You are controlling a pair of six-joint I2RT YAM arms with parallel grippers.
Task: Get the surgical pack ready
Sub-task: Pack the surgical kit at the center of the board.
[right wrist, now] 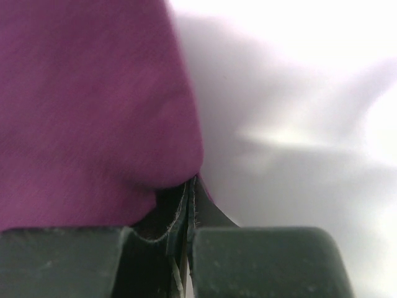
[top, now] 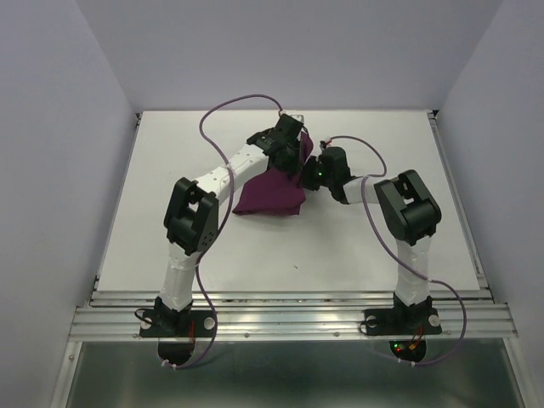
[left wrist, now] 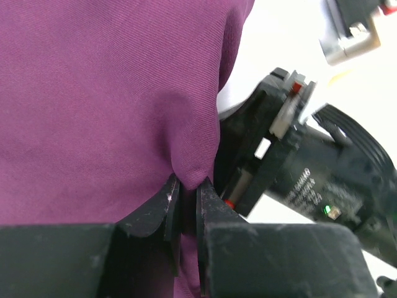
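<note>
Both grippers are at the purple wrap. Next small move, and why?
Probably lift both together: the left gripper pinches a fold of the purple cloth and the right gripper is shut on its edge, so uneven pulling could tug it loose.

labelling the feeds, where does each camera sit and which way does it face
Top external: above and behind the arms, looking down at the table; left arm and right arm whole, meeting at the purple cloth.
Left wrist: on the left arm, facing along its fingers; left gripper pinching the cloth, right arm beside it.
Right wrist: likewise on the right arm; right gripper shut on the cloth's edge.
Shared: all three show the cloth.
</note>
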